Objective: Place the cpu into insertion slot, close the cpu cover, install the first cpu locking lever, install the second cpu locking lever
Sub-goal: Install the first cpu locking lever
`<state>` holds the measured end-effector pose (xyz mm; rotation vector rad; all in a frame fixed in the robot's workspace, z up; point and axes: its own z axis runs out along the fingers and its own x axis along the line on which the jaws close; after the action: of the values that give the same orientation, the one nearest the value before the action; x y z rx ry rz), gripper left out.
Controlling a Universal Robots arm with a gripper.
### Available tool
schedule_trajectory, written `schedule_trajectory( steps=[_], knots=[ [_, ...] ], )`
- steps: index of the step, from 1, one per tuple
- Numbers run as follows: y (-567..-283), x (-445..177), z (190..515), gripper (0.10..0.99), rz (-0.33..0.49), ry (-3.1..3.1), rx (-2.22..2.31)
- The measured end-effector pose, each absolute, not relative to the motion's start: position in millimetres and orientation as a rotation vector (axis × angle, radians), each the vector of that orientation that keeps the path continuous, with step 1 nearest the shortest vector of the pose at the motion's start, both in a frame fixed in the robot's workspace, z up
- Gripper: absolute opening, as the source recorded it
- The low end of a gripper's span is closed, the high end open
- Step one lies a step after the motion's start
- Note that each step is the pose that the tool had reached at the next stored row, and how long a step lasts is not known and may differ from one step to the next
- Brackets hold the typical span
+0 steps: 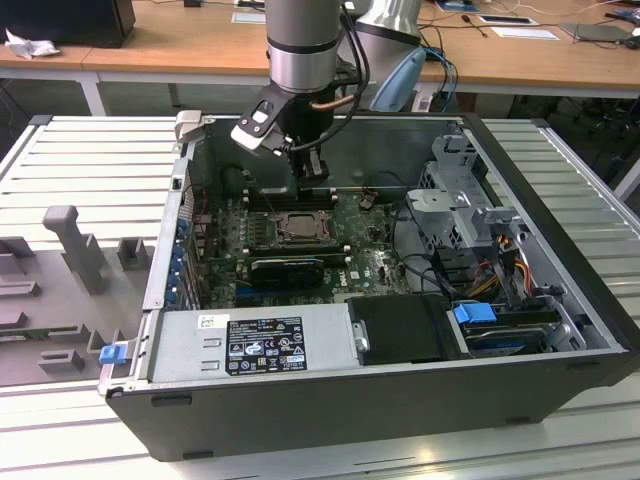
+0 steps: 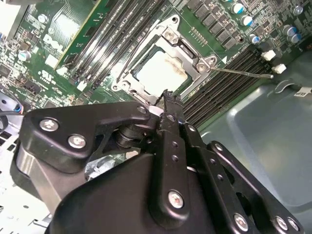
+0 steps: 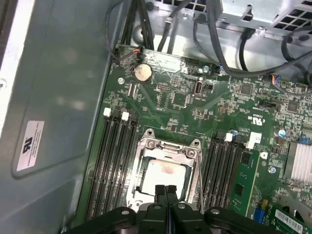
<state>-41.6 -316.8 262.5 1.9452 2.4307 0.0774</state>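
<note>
The cpu (image 3: pixel 163 174) lies in the insertion slot (image 1: pixel 297 226) on the green motherboard, its pale silvery top marked with a faint stain. The grey cpu cover (image 3: pixel 168 150) lies flat around the chip, which shows through the cover's cut-out; the same chip (image 2: pixel 158 73) and cover (image 2: pixel 168 36) appear in the second wrist view. A thin wire locking lever (image 2: pixel 243 73) sticks out sideways from one corner of the cover. My gripper (image 3: pixel 165 191) is shut with nothing between its fingers, its tips just over the socket's edge; in the exterior view the gripper (image 1: pixel 313 178) hangs above the socket.
Black memory slots (image 3: pixel 114 161) flank the socket on both sides. The open case wall (image 3: pixel 53 97) rises close beside them. Cables (image 1: pixel 430 215) and a grey drive cage (image 1: pixel 465 205) fill the exterior view's right. A power supply (image 1: pixel 250 340) lies along the front.
</note>
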Motion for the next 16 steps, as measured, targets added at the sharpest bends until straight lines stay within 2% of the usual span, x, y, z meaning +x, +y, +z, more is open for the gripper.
schedule_trajectory(
  steps=[16],
  knots=[
    [-316.8,-41.6,262.5,0.106,0.081,2.576,1.755]
  ],
)
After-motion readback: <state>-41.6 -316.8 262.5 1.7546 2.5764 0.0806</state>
